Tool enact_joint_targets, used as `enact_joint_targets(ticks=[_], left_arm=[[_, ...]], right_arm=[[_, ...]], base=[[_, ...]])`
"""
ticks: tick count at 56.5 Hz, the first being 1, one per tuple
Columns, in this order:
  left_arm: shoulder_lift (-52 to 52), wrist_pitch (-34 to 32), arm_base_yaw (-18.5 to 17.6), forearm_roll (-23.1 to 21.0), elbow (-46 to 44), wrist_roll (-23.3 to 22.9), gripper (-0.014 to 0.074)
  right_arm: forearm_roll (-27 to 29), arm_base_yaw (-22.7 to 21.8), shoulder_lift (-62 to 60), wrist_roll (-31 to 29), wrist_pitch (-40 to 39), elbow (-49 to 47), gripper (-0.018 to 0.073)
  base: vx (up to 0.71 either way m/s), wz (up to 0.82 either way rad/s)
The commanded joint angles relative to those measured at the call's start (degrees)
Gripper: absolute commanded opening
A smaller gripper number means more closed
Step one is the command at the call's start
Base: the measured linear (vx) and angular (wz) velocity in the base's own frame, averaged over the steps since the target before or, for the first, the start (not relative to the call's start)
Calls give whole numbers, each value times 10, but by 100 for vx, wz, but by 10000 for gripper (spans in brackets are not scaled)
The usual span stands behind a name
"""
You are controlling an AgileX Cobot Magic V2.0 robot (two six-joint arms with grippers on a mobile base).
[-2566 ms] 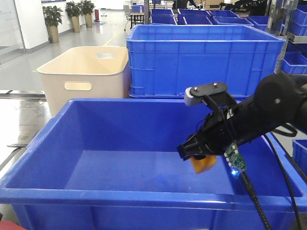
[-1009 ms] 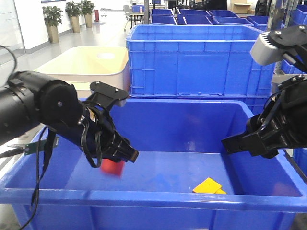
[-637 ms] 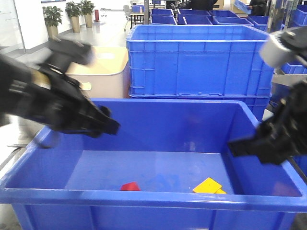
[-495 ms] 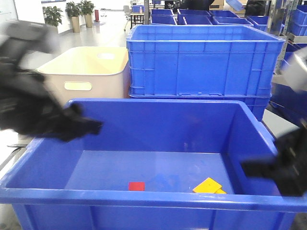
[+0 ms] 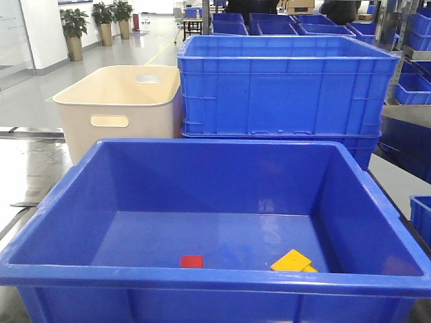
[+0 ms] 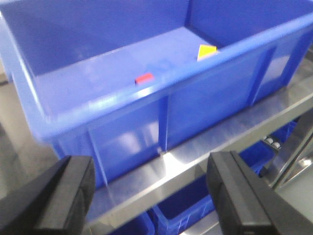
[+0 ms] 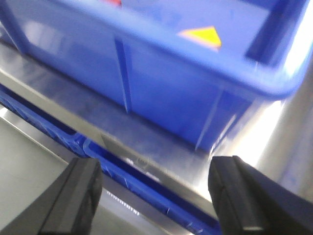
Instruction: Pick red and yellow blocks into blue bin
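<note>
Red block (image 5: 191, 261) and yellow brick (image 5: 292, 260) lying apart on floor of blue bin (image 5: 202, 276), near front wall. Left gripper (image 6: 146, 196) and right gripper (image 7: 154, 191) hanging outside bin over metal shelf (image 6: 195, 152), both spread wide, holding nothing. Cream tub (image 5: 114, 101) and blue crate (image 5: 283, 87) sitting behind.

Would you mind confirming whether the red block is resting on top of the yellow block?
No, the red block lies flat on the blue bin floor, apart from the yellow block.
</note>
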Motion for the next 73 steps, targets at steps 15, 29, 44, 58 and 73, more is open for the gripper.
enact_joint_targets(ticks=[15,29,44,58,73], left_arm=[[-47,-63,0,-7,89,-6,552],[-47,-81,0,-6,107,-5,328],[-47,-81,0,-7,107,-5,87],[-47,-80,0,-7,107,-5,-9],[-47,-80,0,-7,107,-5,-8]], right_arm=[[-5,1,-69,-10,-72,87,477],[-5,1,-68,-22,-71,93,244],[-5,1,-68,-21,-70,93,-16],[-2,1,-68,-20,-68,93,-13],[-2,1,-68,-20,-68,93,-13]], base=[[0,0],[0,0],[0,0],[0,0],[0,0]])
